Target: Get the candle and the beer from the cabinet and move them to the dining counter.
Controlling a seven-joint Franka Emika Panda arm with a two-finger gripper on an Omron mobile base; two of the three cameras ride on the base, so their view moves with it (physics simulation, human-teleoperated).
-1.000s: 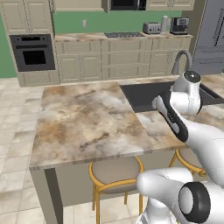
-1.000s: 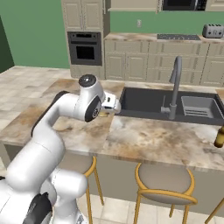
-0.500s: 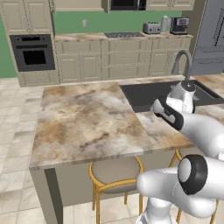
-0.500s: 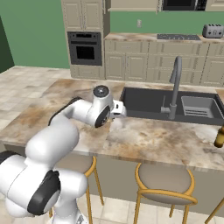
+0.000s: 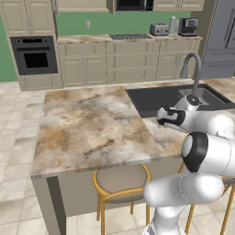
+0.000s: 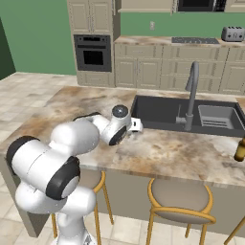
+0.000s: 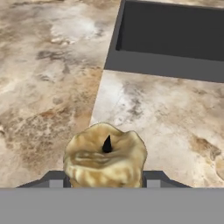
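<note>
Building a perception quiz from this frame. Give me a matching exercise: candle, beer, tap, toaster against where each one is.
Things:
1. candle
2. beer
3. tap
4. toaster

Places:
A. standing at the sink
B. between the gripper fingers
C. back worktop near the cooktop
D. right end of the dining counter

Pairs: 1-B, 2-D, 3-A, 4-C

Candle [image 7: 105, 159]: squat, golden-brown, dark wick upright; seen at bottom centre of hand view. Beer [image 6: 240, 150]: amber bottle, upright at right edge of right base view, set on dining counter [image 6: 162, 153], marbled beige-brown stone.
</note>
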